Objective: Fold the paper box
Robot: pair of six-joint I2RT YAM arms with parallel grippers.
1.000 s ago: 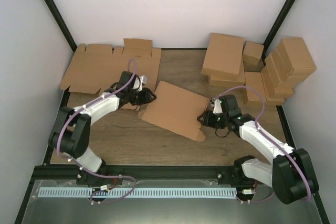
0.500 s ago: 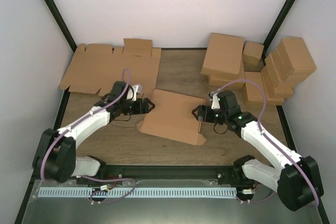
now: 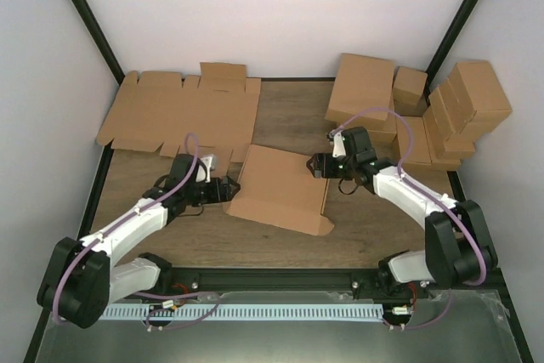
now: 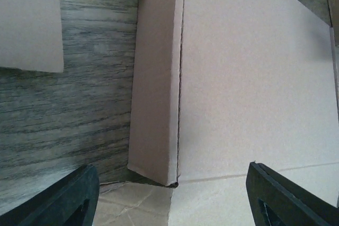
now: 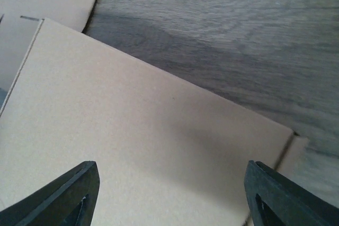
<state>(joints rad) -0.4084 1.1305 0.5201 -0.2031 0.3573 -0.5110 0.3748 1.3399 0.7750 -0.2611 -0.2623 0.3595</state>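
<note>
Clearly most of the folding looks done. The paper box (image 3: 279,186) lies between your two tools as a wide, shallow shape with its broad top panel down and a side wall standing. The left gripper (image 3: 224,190) sits just beside that left wall, and the right gripper (image 3: 316,165) hangs at the box's far right corner. Both are spread wide and hold nothing: in each wrist view the dark fingers (image 4: 74,197) stand far apart, with only cardboard and the table (image 3: 204,235) between them.

What is left, as I judge it, is small. A tab (image 3: 325,225) pokes out at the corner nearest the arm bases on the right arm's side. From the left wrist view you see a thin dark gap running along the crease where top panel meets wall. Whether the flaps are locked inside you cannot tell.

The box itself is plain brown, unprinted and smooth, with sharp creases and no tears visible.
</note>
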